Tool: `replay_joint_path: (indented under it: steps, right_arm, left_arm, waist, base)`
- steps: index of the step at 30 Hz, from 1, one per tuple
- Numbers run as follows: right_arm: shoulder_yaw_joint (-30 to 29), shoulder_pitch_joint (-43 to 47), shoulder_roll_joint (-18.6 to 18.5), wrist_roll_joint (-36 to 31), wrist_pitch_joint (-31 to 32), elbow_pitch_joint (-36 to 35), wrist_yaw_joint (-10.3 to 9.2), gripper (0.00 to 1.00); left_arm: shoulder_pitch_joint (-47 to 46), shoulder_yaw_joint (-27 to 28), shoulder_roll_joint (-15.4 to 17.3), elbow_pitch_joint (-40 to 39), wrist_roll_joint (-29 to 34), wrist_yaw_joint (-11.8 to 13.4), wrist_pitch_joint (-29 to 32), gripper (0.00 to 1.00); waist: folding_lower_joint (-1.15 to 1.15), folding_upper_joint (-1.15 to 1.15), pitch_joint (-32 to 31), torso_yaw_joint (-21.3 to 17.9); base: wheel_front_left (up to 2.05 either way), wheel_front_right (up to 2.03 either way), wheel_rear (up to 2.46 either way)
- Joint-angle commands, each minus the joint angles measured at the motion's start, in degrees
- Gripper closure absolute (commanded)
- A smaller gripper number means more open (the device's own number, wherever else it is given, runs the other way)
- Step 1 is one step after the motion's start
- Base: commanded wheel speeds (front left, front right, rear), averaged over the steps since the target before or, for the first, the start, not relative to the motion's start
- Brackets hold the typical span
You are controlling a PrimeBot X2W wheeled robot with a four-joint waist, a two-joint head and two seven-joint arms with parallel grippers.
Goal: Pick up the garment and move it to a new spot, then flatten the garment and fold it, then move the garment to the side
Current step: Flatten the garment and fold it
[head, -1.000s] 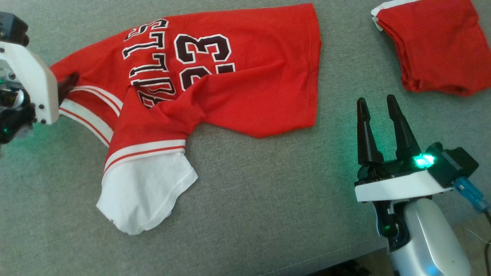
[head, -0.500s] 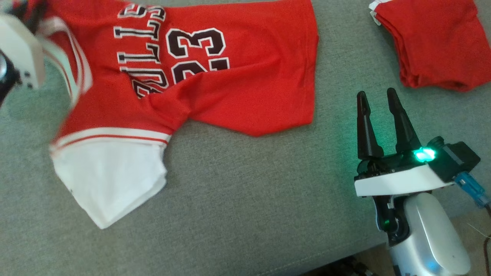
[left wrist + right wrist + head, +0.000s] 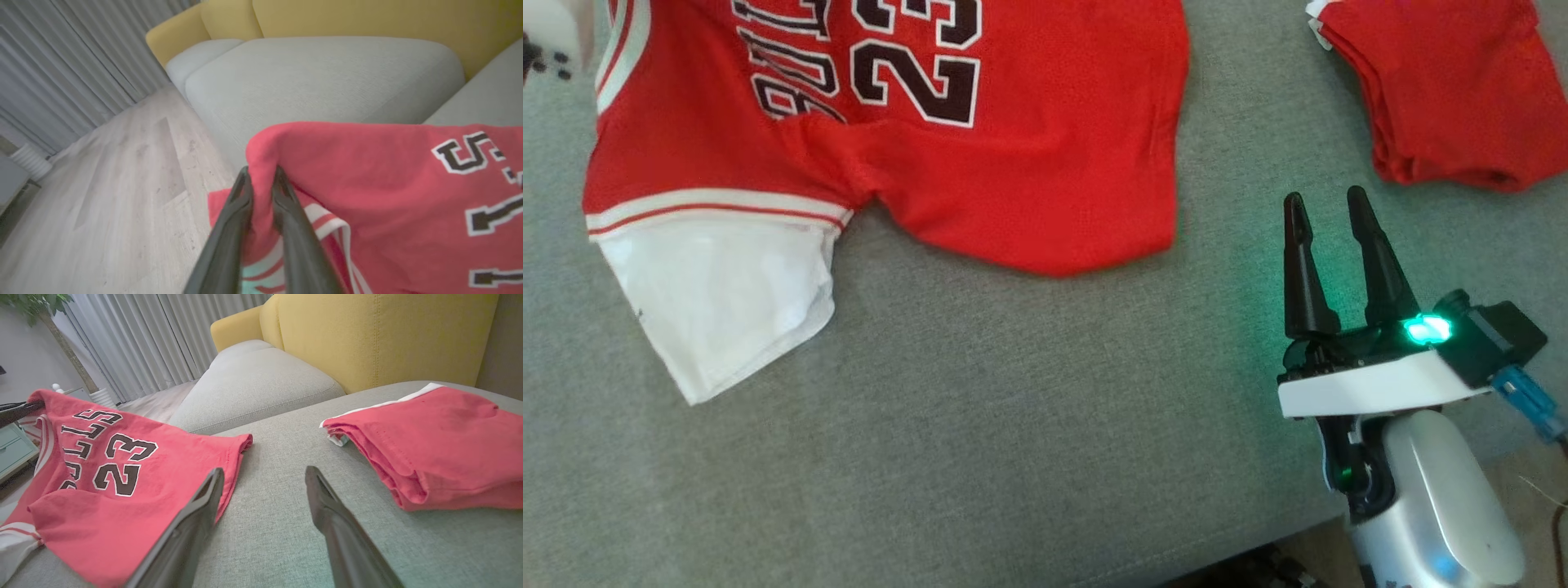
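The left hand [image 3: 261,173] is clenched on a raised fold of the soft red jersey [image 3: 1029,163], which drapes across the far-left grey woven sofa cushion [image 3: 1013,457]. Its lettering is cut off at the edge. The right hand [image 3: 1324,197] is released, dark tapered fingers [image 3: 1374,257] spread, near a folded red garment [image 3: 1445,98].

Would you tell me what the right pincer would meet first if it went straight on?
Probably the bare grey cushion between the jersey and the folded red garment; the right pincer points into that gap, though depth is unclear.
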Motion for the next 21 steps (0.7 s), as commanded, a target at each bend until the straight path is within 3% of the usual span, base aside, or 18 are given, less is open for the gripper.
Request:
replay_joint_path:
  steps: [1,5,12,17,21]
  right_arm:
    - [1.07,-0.89,-0.18,0.11,-0.61,-1.88,0.11,0.0]
    - [0.71,-0.91,-0.18,-0.4,-0.61,-1.69,0.11,0.0]
    - [-0.2,-0.04,-0.18,-1.79,-0.61,-1.35,0.11,0.0]
    - [-1.96,1.43,-0.18,-3.4,-0.61,-1.34,0.11,0.0]
    - [-3.82,2.85,-0.18,-4.92,-0.61,-1.64,0.11,0.0]
  left_arm:
    - [-3.38,2.33,1.46,0.67,0.6,1.62,-1.44,0.0]
    - [-3.1,3.23,-0.64,4.4,-0.27,3.05,-4.34,0.0]
    - [1.43,6.25,-4.13,5.49,-4.81,1.22,-10.7,0.0]
    - [8.69,10.1,-6.16,-0.25,-8.15,1.51,-12.48,0.0]
    - [17.72,16.56,-7.45,-11.85,-8.15,4.66,-12.58,0.0]
  waist:
    - [0.0,0.0,-0.2,0.37]
    - [0.0,0.0,-1.13,1.44]
    - [0.0,0.0,-5.09,4.21]
    - [0.0,0.0,-8.96,7.68]
    - [0.0,0.0,-12.07,11.23]
  base:
    - [0.0,0.0,0.0]
    - [0.0,0.0,0.0]
    - [0.0,0.0,0.0]
    - [0.0,0.0,0.0]
    - [0.0,0.0,0.0]
